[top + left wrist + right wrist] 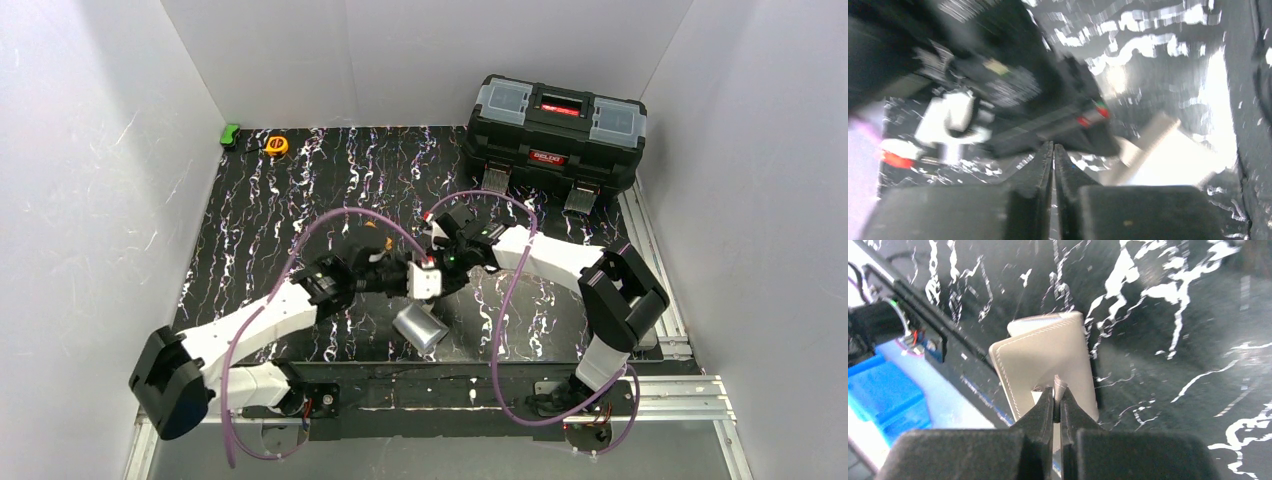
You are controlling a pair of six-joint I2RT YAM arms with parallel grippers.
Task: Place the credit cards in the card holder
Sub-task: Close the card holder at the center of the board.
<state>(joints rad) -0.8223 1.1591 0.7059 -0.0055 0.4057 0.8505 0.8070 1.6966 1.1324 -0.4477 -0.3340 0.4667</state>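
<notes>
The taupe card holder hangs over the near middle of the black marbled table. My right gripper is shut on its snap tab, and the stitched flap spreads out beyond the fingertips. A white corner peeks out beside the tab. In the top view, the white mount of my left gripper shows between both grippers, just above the holder. In the left wrist view the left gripper has its jaws together with a hairline slit. The blur hides whether anything is pinched. The pale holder lies to its right.
A black toolbox stands at the back right. A yellow tape measure and a green object lie at the back left. The metal mounting rail runs along the near edge. A blue thing lies below that edge.
</notes>
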